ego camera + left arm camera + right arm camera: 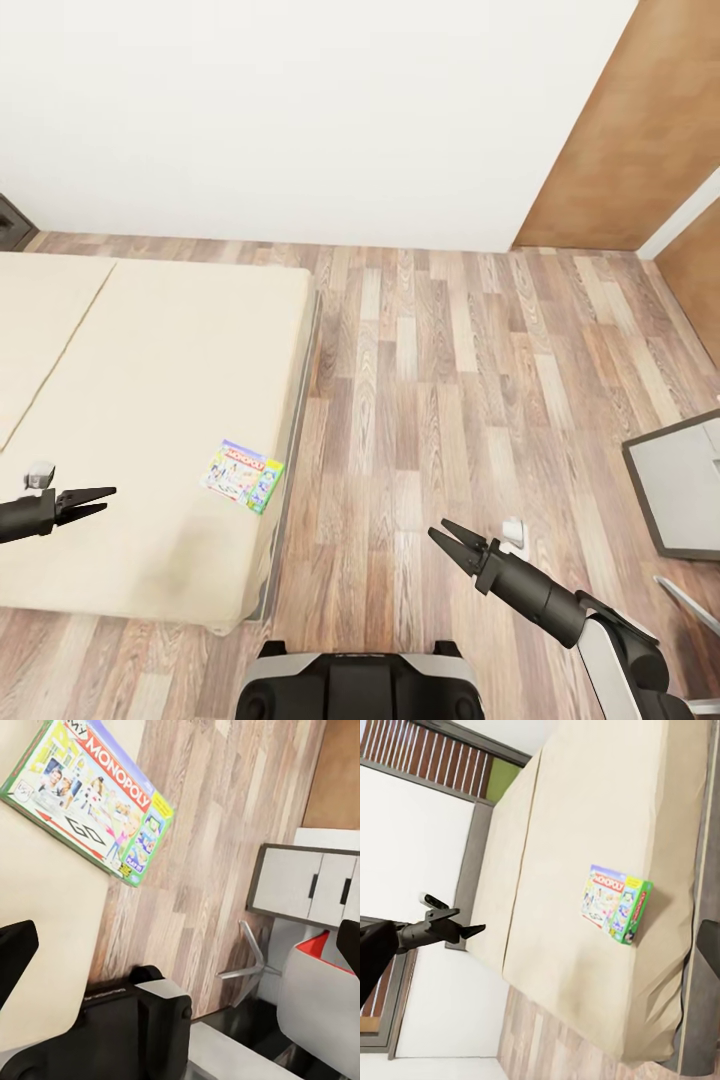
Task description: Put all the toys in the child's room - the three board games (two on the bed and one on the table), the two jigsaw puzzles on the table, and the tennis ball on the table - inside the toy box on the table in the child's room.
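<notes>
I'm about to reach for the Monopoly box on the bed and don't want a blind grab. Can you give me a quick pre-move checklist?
1. Monopoly box in sight, flat on the bed near its edge: ok.
2. Left pincer open and empty: ok.
3. Right pincer open and empty: ok.
4. Nothing lying between left pincer and box: ok.
5. Left pincer over the box: not ok, it is beside it over the mattress.
6. Second game on the bed located: cannot tell.
</notes>
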Controlling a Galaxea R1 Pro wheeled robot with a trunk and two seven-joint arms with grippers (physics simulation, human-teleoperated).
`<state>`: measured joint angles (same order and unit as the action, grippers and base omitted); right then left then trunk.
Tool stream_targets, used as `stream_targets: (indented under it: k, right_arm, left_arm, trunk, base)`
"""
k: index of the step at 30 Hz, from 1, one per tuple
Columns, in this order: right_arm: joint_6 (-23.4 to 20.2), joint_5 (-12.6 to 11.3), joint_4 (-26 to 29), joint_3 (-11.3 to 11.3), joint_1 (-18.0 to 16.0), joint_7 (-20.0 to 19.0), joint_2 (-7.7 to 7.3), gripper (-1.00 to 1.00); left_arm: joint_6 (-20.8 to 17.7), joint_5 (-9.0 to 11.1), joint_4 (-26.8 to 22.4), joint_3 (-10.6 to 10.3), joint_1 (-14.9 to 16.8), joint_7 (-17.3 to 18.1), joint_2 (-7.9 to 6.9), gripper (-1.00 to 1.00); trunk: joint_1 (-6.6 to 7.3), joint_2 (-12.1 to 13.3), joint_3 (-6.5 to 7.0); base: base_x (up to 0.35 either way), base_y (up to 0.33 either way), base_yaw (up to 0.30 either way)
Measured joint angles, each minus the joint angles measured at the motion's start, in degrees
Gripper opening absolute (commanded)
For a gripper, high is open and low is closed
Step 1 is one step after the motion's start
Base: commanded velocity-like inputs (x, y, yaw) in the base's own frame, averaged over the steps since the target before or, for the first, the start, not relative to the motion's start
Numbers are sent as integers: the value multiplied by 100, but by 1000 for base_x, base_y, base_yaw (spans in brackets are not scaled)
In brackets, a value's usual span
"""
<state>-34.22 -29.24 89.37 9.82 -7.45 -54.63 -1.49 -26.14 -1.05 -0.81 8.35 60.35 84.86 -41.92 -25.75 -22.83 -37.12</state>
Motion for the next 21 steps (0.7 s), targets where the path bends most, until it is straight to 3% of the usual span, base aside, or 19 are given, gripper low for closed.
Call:
stream_targets:
  k: [21]
  right_arm:
    - [10, 3, 0, 8, 0, -141, 0, 100]
  left_arm:
    - [-2, -3, 0, 0, 0, 2, -1, 100]
  trunk:
    - [0, 0, 200]
  base:
    - [0, 0, 0]
